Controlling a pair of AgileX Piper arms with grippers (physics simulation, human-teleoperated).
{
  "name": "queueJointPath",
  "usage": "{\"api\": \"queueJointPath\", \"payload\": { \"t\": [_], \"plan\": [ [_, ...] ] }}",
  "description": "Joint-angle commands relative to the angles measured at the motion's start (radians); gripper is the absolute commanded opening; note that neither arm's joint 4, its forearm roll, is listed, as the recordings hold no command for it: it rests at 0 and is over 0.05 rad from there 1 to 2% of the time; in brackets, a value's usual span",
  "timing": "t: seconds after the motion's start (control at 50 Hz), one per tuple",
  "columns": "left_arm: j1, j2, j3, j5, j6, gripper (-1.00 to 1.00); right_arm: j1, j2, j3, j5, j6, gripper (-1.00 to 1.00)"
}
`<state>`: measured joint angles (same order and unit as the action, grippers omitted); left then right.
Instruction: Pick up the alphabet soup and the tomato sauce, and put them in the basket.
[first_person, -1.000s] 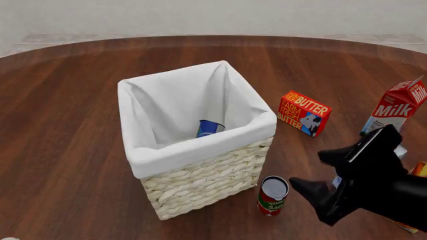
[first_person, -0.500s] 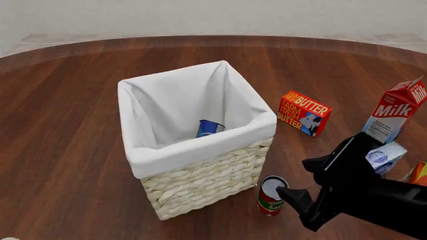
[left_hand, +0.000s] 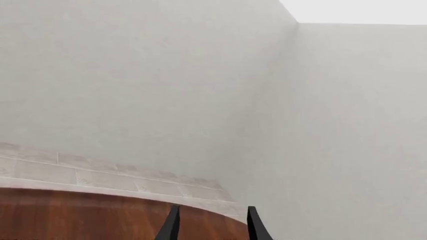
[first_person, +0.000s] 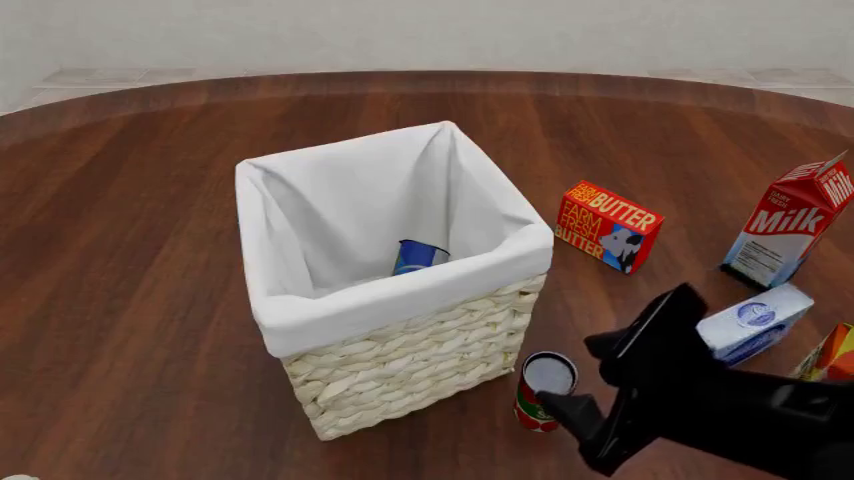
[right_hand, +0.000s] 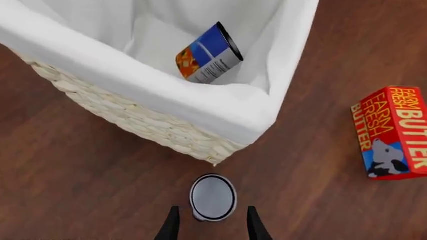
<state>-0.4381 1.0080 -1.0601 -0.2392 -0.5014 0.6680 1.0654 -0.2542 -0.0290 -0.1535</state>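
The tomato sauce (first_person: 545, 390) can stands upright on the table just off the near right corner of the basket (first_person: 400, 300); its silver top (right_hand: 213, 196) shows in the right wrist view. My right gripper (first_person: 577, 377) is open, right beside the can, fingertips (right_hand: 172, 227) apart and just short of it. The alphabet soup (first_person: 419, 256) lies tilted inside the basket on the white liner (right_hand: 167, 95), and the blue and orange label of the alphabet soup (right_hand: 208, 54) is plain from above. My left gripper (left_hand: 212, 229) is open and faces only wall and table edge.
A red butter box (first_person: 607, 225) lies right of the basket, with a milk carton (first_person: 790, 222) farther right. A small white and blue box (first_person: 754, 320) and an orange carton (first_person: 837, 352) sit at the right edge, close behind my right arm.
My right gripper has come down and to the left, from beside the milk carton to right beside the tomato sauce can. The cans and basket have not moved.
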Motion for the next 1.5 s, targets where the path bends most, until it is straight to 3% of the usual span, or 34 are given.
{"api": "queueJointPath", "payload": {
  "t": [0.02, 0.94, 1.32, 1.34, 1.5],
  "plan": [
    [0.003, 0.003, 0.006, -0.007, -0.004, 1.00, 0.010, 0.063, 0.009, -0.051, 0.007, 1.00],
    [0.002, 0.017, 0.017, -0.024, -0.009, 1.00, -0.009, 0.248, 0.050, -0.228, 0.020, 1.00],
    [0.003, 0.015, 0.026, -0.033, -0.015, 1.00, -0.018, 0.267, 0.063, -0.254, 0.017, 1.00],
    [0.003, 0.015, 0.026, -0.033, -0.015, 1.00, -0.019, 0.258, 0.063, -0.250, 0.016, -1.00],
    [0.002, 0.015, 0.024, -0.031, -0.013, 1.00, -0.032, 0.228, 0.064, -0.236, 0.005, -1.00]
  ]
}}
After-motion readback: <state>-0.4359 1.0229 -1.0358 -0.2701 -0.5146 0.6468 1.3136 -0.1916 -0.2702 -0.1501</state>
